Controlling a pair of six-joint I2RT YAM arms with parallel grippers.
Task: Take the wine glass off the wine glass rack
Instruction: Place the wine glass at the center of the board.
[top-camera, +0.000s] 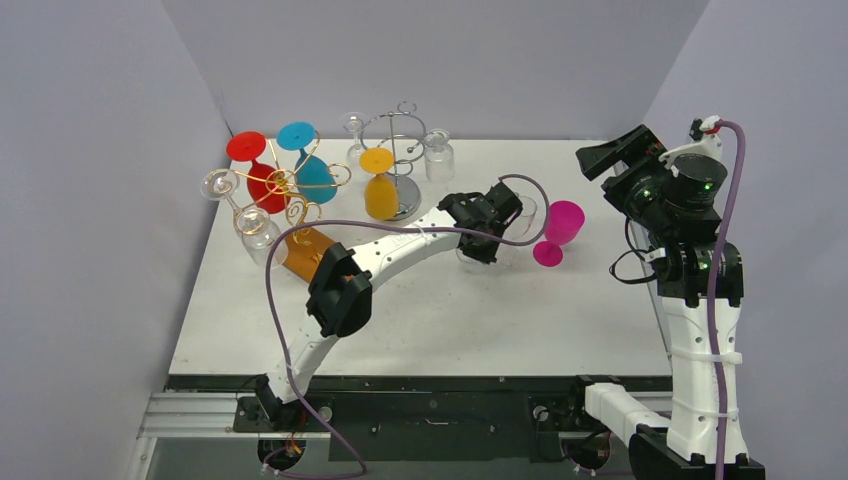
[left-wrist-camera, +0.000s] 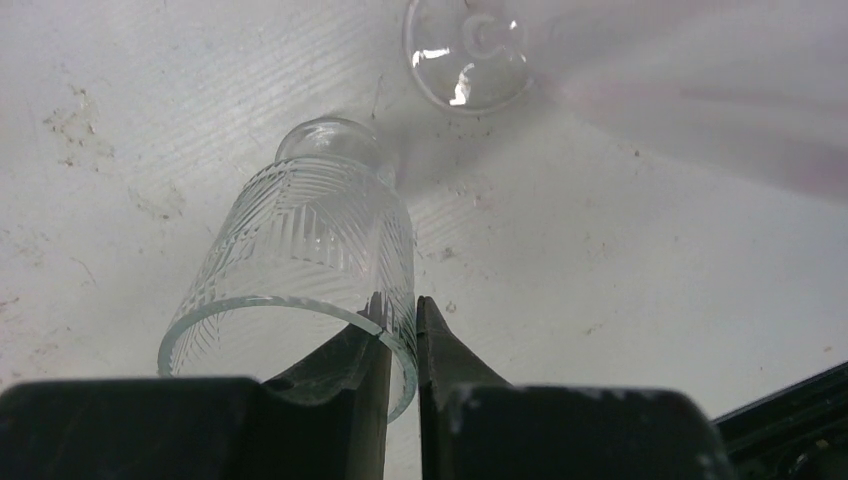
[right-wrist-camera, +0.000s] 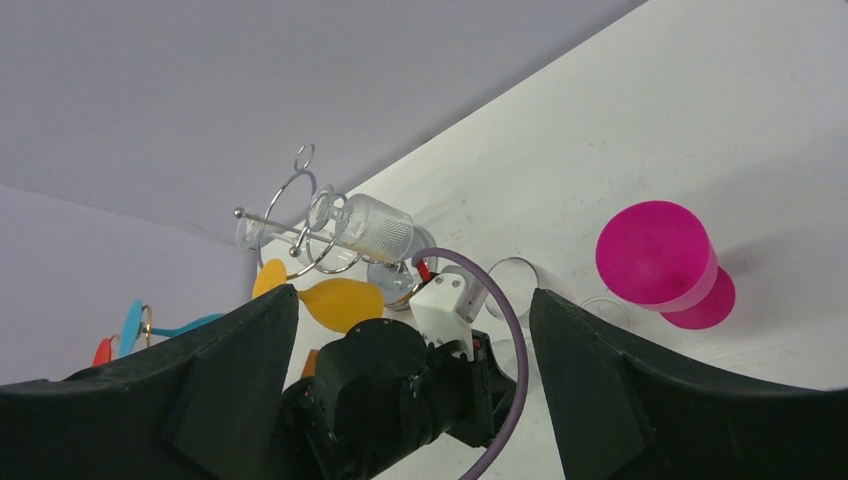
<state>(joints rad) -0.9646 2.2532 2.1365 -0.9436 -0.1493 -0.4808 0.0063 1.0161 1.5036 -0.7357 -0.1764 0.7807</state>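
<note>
White table (top-camera: 450, 320) w/ clear etched wine glass (left-wrist-camera: 300, 265)

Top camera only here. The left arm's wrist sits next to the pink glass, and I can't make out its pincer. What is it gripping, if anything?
Observer: The left pincer is shut on the rim of a clear patterned glass, with one finger inside the bowl and one outside.
Operator: And the right one, is it carrying anything?
Observer: No. The right pincer is wide open and grips nothing.
</note>
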